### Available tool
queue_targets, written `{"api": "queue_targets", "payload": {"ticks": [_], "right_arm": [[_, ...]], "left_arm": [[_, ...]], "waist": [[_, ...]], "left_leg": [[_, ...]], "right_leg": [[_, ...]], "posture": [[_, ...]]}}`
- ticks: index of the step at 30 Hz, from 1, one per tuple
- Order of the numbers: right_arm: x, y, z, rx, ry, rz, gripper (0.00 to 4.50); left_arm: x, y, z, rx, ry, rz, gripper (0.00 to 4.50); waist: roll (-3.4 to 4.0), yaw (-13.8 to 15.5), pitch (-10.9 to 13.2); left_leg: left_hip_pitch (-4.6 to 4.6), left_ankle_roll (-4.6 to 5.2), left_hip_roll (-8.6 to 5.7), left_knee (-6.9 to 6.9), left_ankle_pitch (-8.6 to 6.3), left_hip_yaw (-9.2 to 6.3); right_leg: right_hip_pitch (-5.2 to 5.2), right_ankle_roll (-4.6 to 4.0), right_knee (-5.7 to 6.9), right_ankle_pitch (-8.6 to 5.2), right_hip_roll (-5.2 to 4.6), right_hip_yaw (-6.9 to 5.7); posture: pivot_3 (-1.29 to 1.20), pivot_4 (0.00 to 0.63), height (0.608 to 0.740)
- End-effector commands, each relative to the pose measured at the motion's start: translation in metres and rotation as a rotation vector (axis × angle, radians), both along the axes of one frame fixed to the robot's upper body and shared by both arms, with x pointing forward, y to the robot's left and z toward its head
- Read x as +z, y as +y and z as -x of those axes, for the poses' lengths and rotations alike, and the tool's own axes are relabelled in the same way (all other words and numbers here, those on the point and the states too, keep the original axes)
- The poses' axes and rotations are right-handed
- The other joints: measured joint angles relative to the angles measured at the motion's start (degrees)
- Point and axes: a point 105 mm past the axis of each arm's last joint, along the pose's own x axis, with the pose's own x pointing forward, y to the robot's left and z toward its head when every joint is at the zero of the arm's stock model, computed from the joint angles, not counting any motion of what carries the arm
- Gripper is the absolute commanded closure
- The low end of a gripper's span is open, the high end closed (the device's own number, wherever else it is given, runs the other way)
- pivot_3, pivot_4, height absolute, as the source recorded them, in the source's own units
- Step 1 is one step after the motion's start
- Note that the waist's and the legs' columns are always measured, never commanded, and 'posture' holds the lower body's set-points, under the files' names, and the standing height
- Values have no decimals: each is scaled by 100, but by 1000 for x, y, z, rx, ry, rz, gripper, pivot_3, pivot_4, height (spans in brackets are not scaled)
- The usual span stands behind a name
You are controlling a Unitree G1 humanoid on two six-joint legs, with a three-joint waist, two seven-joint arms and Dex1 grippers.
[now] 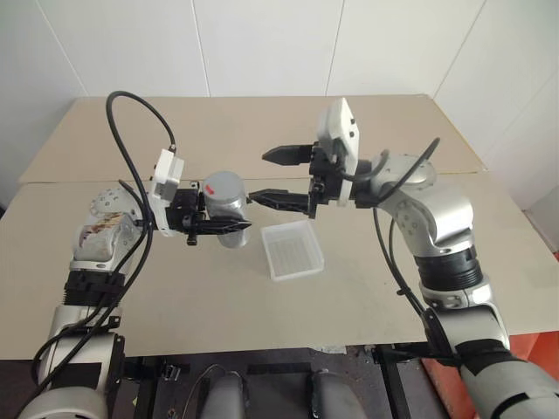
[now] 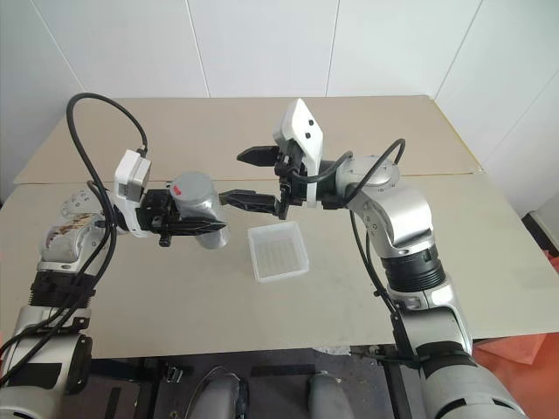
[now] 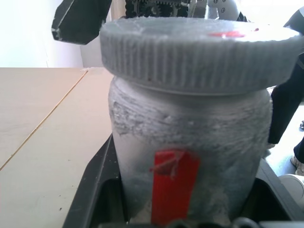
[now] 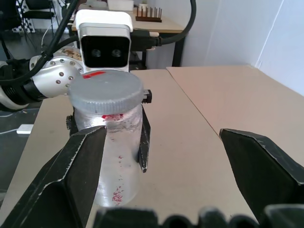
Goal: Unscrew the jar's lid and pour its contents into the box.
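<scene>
My left gripper (image 1: 229,220) is shut on the jar (image 1: 231,208), holding it upright above the table, left of the box (image 1: 293,250). The jar has frosted silvery sides with red marks (image 3: 173,185), and the grey ribbed lid (image 3: 199,47) sits on top of it. Its contents cannot be seen through the sides. My right gripper (image 1: 260,176) is open and points left. Its fingertips are just right of the lid and not around it. In the right wrist view the jar (image 4: 116,152) stands beyond one of the wide-spread black fingers (image 4: 76,171). The box is a shallow translucent white tray lying flat on the table.
Two beige tables (image 1: 393,262) stand pushed together, with a seam running across behind the grippers. White walls close the far side. A black cable (image 1: 131,140) loops above my left arm. The left wrist's white camera housing (image 4: 104,45) sits left of the jar.
</scene>
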Motion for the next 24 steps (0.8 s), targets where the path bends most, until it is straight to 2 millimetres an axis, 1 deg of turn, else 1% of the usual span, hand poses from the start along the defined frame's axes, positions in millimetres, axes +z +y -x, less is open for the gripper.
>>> {"api": "queue_targets", "payload": {"ticks": [1,4,9,18,24], "right_arm": [[11,-2,15,54,-66,-14,46],[15,-1,23,85,-70,-19,46],[18,15,28,93,-61,-22,46],[14,40,19,43,-27,18,46],[14,47,17,43,-16,25,46]], "left_arm": [[13,-1,1,-5,-56,18,2566],[12,-2,-1,7,-59,20,2566],[10,-7,-4,13,-64,24,2566],[8,-11,-5,7,-77,15,2566],[8,-10,-5,10,-79,11,2566]], "waist": [[0,4,0],[0,6,0],[0,-11,0],[0,-2,0],[0,-2,0]], "left_leg": [[0,0,0,0,0,0],[0,0,0,0,0,0],[2,0,0,0,0,0],[1,0,0,1,0,0],[0,0,0,0,0,0]], "right_leg": [[0,0,0,0,0,0],[1,0,-1,0,0,0],[0,0,0,0,1,0],[0,0,1,0,0,0],[0,0,1,0,0,0]], "posture": [[0,150,740],[0,150,740],[0,150,740],[0,150,740],[0,150,740]]}}
